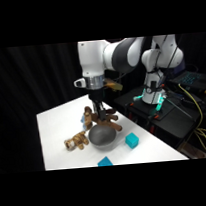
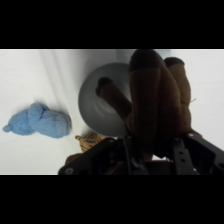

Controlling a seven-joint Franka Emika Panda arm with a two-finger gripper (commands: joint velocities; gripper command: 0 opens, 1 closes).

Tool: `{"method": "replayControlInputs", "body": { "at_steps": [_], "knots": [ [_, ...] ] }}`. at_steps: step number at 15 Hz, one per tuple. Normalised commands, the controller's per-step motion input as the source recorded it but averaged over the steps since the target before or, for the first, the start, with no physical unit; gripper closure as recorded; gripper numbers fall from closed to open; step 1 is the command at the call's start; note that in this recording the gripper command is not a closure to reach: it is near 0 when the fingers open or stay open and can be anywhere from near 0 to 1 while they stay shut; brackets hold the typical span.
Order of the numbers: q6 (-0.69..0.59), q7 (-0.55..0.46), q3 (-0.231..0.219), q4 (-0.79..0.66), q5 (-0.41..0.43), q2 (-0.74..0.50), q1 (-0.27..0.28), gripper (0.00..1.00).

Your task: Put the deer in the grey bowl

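Dangling from the gripper, the deer hangs just above the grey bowl, its dark brown legs splaying out beneath the hand. In the wrist view the deer fills the space in front of the linkage, with the fingers closed around its body and one leg drooping over the grey bowl below. Being soft plush, it looks light and floppy; a hold on the thick middle of the body seems safest, since a limb would stretch and let it swing. Loose legs could catch on the bowl's rim or drape outside, so the release probably wants to be centred over the bowl. Beside the bowl, on the side away from the arm's base, lies a tan plush toy, close to the rim. A blue plush toy lies farther off, and two teal cubes sit near the bowl; none is under the hand.
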Motion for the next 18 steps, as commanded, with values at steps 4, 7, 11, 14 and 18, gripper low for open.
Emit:
{"method": "replayControlInputs", "body": {
  "at_steps": [4, 7, 11, 14, 18],
  "knots": [
    [0.04, -0.19, 0.001, 0.17, 0.041, 0.24, -0.004, 0.0],
    [0.03, -0.11, -0.042, 0.15, -0.039, 0.11, -0.005, 0.0],
    [-0.01, -0.1, -0.044, 0.15, -0.041, 0.04, -0.015, 0.0],
    [-0.11, -0.06, -0.047, 0.1, -0.092, -0.09, 0.0, 0.0],
    [-0.43, -0.05, -0.043, 0.07, -0.099, -0.37, -0.01, 0.0]
  ]
}}
